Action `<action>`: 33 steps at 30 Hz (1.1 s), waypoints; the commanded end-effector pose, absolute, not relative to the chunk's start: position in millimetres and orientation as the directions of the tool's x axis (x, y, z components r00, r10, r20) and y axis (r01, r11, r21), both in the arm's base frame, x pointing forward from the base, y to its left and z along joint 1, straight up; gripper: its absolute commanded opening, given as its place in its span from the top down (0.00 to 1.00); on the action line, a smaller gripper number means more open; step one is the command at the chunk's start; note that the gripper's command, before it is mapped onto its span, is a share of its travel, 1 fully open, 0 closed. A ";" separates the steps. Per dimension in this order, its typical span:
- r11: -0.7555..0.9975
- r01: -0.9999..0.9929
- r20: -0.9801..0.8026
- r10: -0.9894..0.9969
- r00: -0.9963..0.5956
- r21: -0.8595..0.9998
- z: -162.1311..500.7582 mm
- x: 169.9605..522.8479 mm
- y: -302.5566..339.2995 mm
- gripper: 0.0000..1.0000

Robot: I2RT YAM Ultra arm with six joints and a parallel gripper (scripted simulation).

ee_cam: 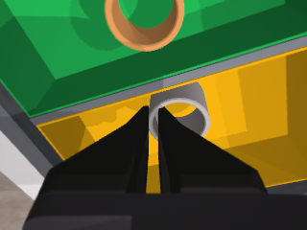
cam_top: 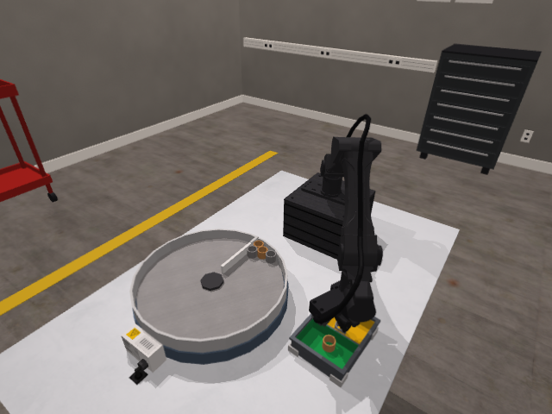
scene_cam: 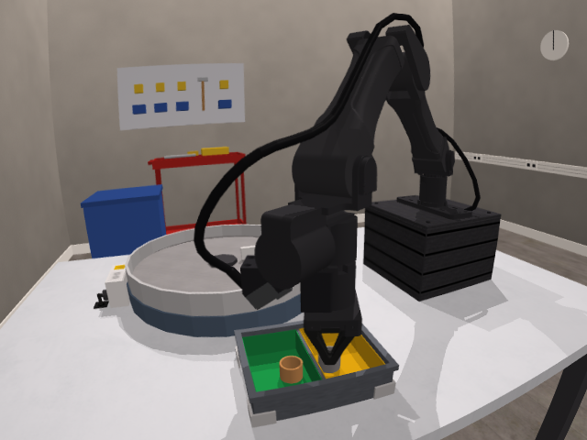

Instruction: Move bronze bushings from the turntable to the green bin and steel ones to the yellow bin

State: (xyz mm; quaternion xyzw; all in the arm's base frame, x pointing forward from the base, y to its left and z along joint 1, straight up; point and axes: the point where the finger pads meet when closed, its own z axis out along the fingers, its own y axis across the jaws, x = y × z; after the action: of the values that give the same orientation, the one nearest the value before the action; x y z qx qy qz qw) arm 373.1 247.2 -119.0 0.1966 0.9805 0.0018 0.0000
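Observation:
My gripper is down inside the yellow bin and is shut on the wall of a steel bushing, which stands upright at the bin's floor. A bronze bushing stands upright in the green bin; it also shows in the wrist view and in the top view. On the turntable, two bronze bushings and two steel bushings cluster by the white divider bar at the far rim.
The two bins share one dark grey tray on the white table, right of the turntable. The arm's black base block stands behind. A small white control box sits at the turntable's front left.

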 end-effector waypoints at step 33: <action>0.921 0.388 -0.031 0.389 -0.921 0.030 -110.5 388.4 250.2 1.00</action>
State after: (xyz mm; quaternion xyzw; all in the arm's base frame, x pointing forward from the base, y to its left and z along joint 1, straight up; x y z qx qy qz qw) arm 372.2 246.6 -122.7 0.1966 0.9805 0.0002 -0.0016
